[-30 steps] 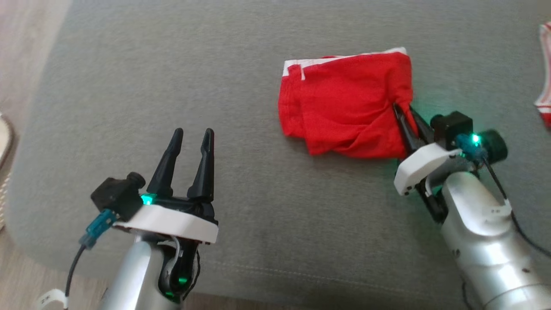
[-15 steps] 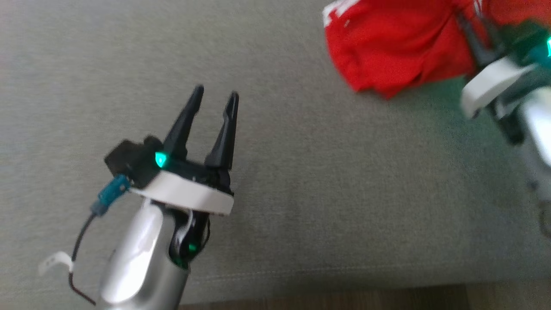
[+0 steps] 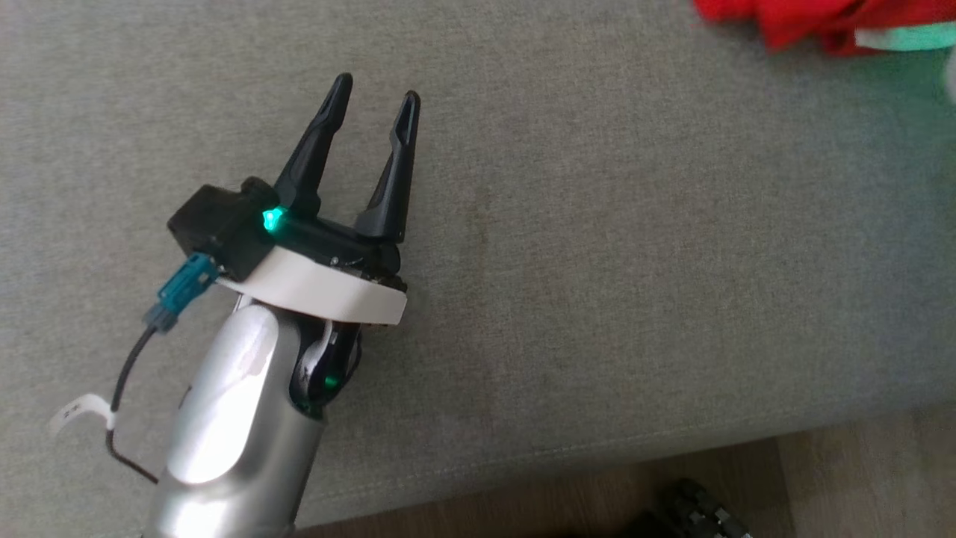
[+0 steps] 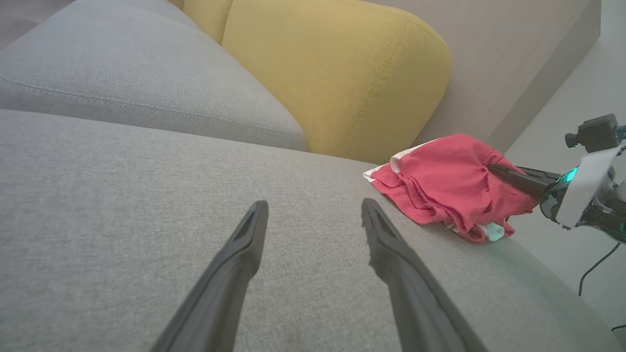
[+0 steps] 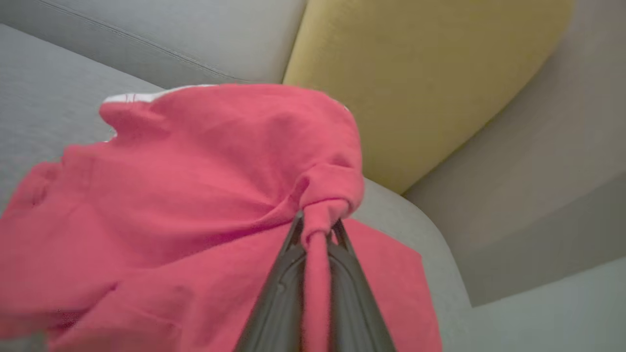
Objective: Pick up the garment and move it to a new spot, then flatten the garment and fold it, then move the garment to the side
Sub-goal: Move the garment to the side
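The garment [image 4: 447, 178] is red with white trim and lies bunched near the right end of the grey sofa seat [image 4: 122, 205]. My right gripper [image 4: 494, 169] is shut on its right edge, and the cloth is drawn into a tight pucker between the fingers [image 5: 318, 222]. From that pinch the garment [image 5: 186, 195] spreads away over the seat. In the head view a strip of the garment [image 3: 799, 19] shows at the top right edge. My left gripper [image 3: 377, 88] hovers open over bare seat, well left of the garment, with nothing between its fingers [image 4: 314, 205].
A yellow cushion [image 4: 342, 73] and a grey back cushion [image 4: 137, 73] stand behind the seat. The sofa's front edge [image 3: 523, 463] runs along the bottom of the head view, with wooden floor and a dark object [image 3: 698, 512] below. The seat's right end drops off beyond the garment.
The head camera has swung, so the whole picture shifted and the garment slid to the top right corner. The right gripper stays shut on the garment; the left stays open.
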### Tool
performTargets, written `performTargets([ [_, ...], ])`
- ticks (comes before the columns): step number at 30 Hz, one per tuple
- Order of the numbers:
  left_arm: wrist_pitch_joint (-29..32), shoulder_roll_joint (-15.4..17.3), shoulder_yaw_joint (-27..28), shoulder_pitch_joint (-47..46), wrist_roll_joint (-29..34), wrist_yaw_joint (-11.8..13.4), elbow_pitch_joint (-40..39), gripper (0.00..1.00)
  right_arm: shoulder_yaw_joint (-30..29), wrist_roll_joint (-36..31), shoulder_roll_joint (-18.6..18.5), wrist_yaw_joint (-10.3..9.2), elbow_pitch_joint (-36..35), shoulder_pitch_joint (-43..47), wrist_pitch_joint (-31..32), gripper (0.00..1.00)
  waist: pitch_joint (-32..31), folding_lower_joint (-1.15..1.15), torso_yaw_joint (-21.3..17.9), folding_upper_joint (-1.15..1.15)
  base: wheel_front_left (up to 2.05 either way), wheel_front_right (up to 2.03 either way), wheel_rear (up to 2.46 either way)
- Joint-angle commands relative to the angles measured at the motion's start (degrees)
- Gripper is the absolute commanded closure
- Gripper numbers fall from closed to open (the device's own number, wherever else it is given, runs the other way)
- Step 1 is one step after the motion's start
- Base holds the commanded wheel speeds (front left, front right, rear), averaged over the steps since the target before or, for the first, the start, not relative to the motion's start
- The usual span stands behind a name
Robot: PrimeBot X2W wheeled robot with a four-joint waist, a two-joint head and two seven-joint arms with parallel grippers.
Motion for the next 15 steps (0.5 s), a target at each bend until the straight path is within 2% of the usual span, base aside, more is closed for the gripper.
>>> performTargets([
  [1, -0.29, 0.51, 1.51, -1.08, 0.56, -0.32, -1.85, 0.0, -1.69, -0.82, -1.58, 0.42, -0.64, -0.64, 0.89, 1.0, 0.79, -0.01, -0.54, 0.0, 0.0, 0.0, 0.0],
  [11, -0.29, 0.51, 2.17, -1.52, 0.77, -0.37, -1.47, 0.0, -9.08, -5.67, 0.86, 0.42, 0.47, 0.1, 3.55, 1.0, 1.85, -0.01, -0.1, 0.0, 0.0, 0.0, 0.0],
  [13, -0.29, 0.51, 2.32, -1.52, 0.67, -0.37, -1.34, 0.0, -10.43, -6.58, 1.32, 0.42, 0.54, 0.34, 4.24, 0.0, 1.74, -0.01, 0.06, 0.0, 0.0, 0.0, 0.0],
  [15, -0.29, 0.51, 2.36, -1.47, 0.37, -0.38, -1.23, 0.0, -11.92, -7.95, 1.65, 0.42, 0.21, 0.44, 4.37, 0.0, 1.37, -0.01, 0.38, 0.0, 0.0, 0.0, 0.0],
])
